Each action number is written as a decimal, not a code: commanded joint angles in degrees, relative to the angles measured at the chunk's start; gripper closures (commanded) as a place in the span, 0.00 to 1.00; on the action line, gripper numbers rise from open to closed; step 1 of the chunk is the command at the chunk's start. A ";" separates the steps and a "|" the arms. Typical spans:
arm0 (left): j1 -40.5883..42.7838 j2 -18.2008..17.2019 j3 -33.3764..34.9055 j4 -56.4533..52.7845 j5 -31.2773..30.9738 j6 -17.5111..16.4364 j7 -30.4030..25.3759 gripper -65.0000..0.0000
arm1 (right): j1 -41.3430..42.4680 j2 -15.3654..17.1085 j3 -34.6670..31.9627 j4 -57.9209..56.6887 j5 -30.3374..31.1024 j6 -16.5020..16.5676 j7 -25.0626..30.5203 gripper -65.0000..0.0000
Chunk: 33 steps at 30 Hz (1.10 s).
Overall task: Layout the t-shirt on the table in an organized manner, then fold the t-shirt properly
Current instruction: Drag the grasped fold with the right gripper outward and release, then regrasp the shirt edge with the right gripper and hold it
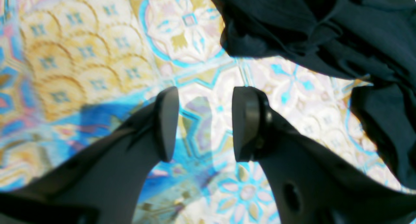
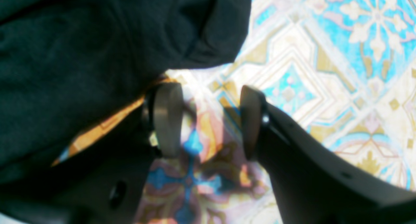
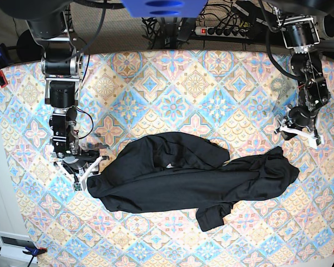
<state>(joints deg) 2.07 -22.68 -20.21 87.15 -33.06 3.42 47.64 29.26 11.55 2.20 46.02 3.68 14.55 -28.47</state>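
Black jaws of the right gripper stand spread and empty at left of the base frame, just beside the t-shirt. Upper right, the left gripper gapes over bare table, apart from the crumpled, mid-frame garment.

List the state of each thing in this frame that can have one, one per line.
t-shirt: crumpled, spread unevenly on the table, not folded, held by neither tool.
table: covered by patterned cloth, bearing the shirt.
left tool: open, empty, over bare cloth.
right tool: open, empty, at the shirt's edge.
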 commanded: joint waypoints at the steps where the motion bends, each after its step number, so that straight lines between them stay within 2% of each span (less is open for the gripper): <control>1: -0.97 -1.02 -0.41 0.98 -0.13 -0.12 -1.18 0.60 | 1.91 0.01 0.13 1.06 0.58 -0.08 1.26 0.57; 7: -0.79 -0.84 -0.41 0.98 -0.13 -0.12 -1.18 0.60 | 1.73 -1.93 -0.39 2.29 0.58 0.00 1.26 0.57; 11: -0.79 -0.84 -0.41 0.98 -0.13 -0.12 -1.18 0.60 | 1.73 -2.80 -4.00 7.12 0.67 0.00 1.00 0.57; 15: -0.97 -0.84 -0.50 0.98 -0.13 -0.12 -1.26 0.60 | 1.73 -3.86 -6.72 7.04 0.76 0.00 0.91 0.57; 30: -1.14 -0.84 -0.41 0.98 -0.13 -0.12 -1.26 0.60 | 1.56 -3.95 -6.64 5.36 0.76 0.00 1.35 0.57; 33: -1.23 -0.84 -0.41 0.98 -0.13 -0.12 -1.26 0.60 | -0.64 -3.95 -6.46 6.24 0.76 0.00 1.35 0.57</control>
<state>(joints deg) 1.74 -22.55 -20.25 87.15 -33.01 3.44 47.55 27.64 7.31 -4.51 51.18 4.21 14.41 -28.01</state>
